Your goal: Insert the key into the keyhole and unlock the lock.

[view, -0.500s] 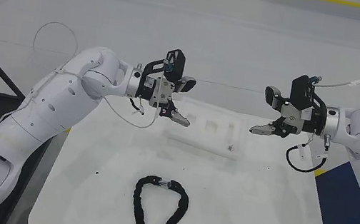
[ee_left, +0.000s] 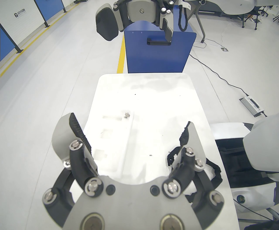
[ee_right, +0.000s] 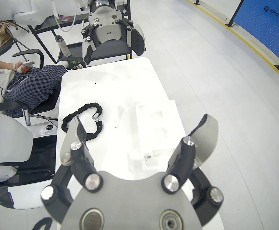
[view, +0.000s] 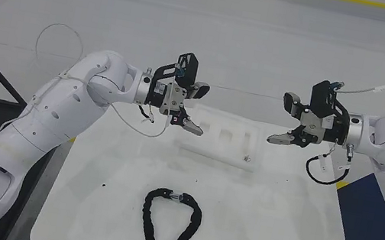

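White desk (view: pixel 273 235): small silver key (view: pixel 246 159) on white tray (view: pixel 206 150), black fabric-sleeved chain lock (view: pixel 170 225) apart, both jaws open, empty, presumably staged for pickup.

glossy white arms (view: pixel 63 105), looping black cables (ee_left: pixel 181 18), silver screws (ee_left: pixel 93 187), ribbed black pads (ee_left: pixel 78 130)

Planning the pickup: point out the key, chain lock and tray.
key (ee_right: pixel 148 157), right wrist view, its middle.
chain lock (view: pixel 176 196), top view, metal body joining the chain ends.
tray (ee_right: pixel 145 135), right wrist view, bare strip beside cutouts.
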